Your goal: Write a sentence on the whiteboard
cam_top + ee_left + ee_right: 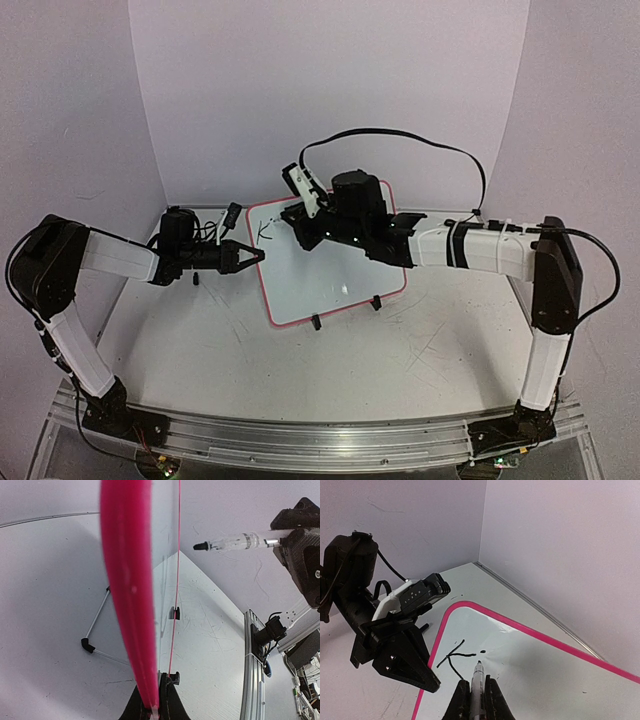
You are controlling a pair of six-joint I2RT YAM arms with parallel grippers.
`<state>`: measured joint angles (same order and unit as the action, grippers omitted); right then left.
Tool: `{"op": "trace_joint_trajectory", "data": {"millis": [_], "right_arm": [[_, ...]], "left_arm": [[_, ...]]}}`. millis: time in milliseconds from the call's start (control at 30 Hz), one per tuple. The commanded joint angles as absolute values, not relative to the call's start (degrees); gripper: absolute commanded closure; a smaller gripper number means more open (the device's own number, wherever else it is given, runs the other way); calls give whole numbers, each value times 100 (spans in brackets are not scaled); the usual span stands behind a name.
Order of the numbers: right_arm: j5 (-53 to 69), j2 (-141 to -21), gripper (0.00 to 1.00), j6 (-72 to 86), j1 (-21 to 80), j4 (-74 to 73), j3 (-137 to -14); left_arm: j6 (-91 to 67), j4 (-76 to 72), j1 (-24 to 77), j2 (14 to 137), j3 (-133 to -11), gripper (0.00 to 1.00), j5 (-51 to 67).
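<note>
One letter, "K" [451,656], stands on whiteboard [330,290] at mid-desk [250,370]. Left jaws clenched on its pink rim [127,580], apparently steadying board. Right jaws grasp marker [478,672], tip just beside K, poised for next stroke. Rest of sentence not yet written. Right arm hides board's upper middle; tip contact unclear.

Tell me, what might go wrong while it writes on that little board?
The left gripper pinches only the whiteboard's rim, so writing pressure could twist it loose. The marker clamped in the right gripper might slip or tilt, smearing the K already written.
</note>
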<state>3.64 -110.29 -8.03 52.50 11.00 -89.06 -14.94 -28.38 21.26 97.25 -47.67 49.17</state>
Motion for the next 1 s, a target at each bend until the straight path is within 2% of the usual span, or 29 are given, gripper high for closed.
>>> {"op": "trace_joint_trajectory", "data": {"millis": [0,967], "right_arm": [[336,-11138,100,-777,5235,1148,-9254],[182,-11376,100,-783,5228,989,-9393]], "left_arm": [[-921,-2519,2092,9764,-4906,100,3995],[-888,-2461,2102,9712,-4914,100,3975]]}}
